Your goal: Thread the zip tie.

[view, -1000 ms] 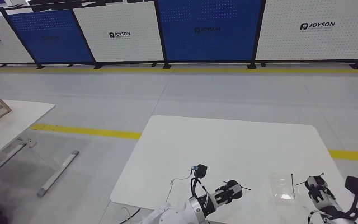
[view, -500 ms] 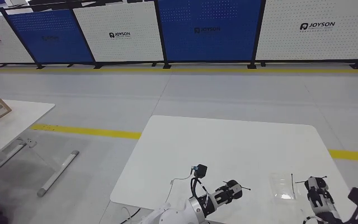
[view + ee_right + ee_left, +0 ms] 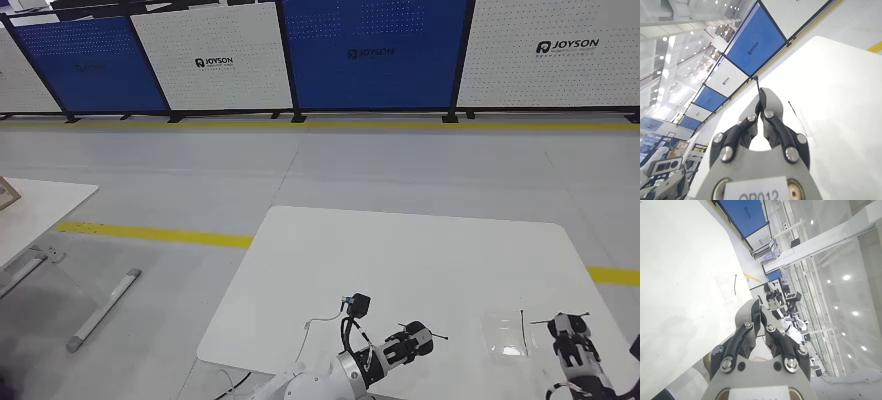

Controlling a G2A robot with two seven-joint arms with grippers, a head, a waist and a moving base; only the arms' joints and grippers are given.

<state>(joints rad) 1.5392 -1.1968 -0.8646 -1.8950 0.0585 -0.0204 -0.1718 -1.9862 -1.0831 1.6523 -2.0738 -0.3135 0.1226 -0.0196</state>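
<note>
My right gripper is shut on a black zip tie, whose head sticks out past the fingertips. In the top view this gripper sits at the table's near right corner. A second black zip tie lies flat on the table just left of it, and it is also seen in the wrist views. My left gripper hovers at the near edge, mid-table, shut on a thin black zip tie that crosses its tips. Its fingers are pressed together.
A clear plastic bag lies flat beside the loose zip tie. The white table is bare toward its far side. Its right edge runs close to my right gripper. Another white table stands far left.
The right arm has drawn back slightly toward the near right corner, still holding its zip tie. The left arm has not moved.
</note>
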